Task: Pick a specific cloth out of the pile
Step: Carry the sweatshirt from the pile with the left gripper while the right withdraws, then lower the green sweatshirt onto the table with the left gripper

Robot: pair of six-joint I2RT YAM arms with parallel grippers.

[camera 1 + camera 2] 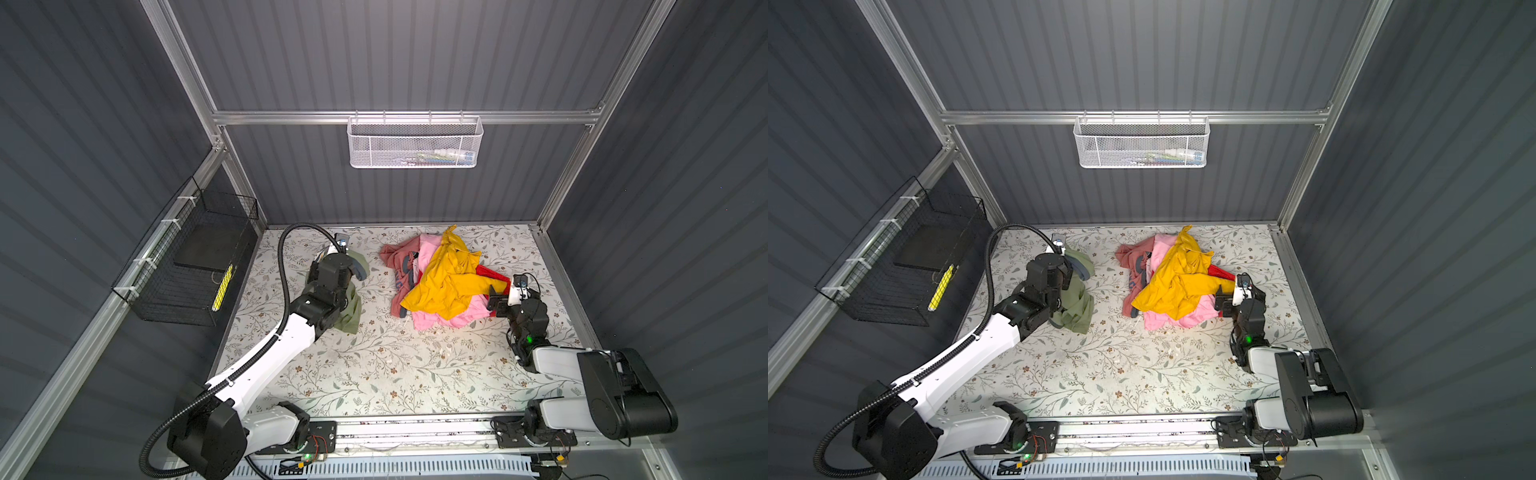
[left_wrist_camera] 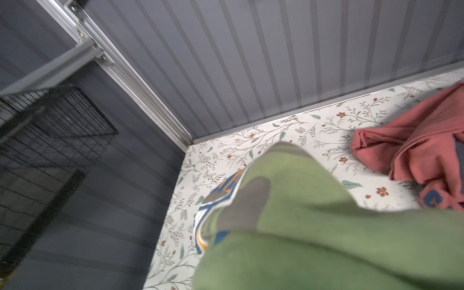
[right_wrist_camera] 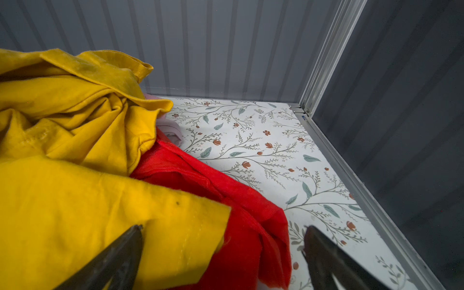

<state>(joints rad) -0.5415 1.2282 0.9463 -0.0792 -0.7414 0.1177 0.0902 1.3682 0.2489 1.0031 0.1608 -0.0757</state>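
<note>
Left wrist: cloth foreground, pile behind

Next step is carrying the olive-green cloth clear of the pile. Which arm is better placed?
Left. The left gripper is shut with the cloth draped from it, already lying apart from the pile. The right gripper stands open at the pile's other side, away from the cloth.

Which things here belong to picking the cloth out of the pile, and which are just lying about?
Job: olive-green cloth, pile of garments.
Lying about: white mesh basket, black wire basket, yellow object inside it.
</note>
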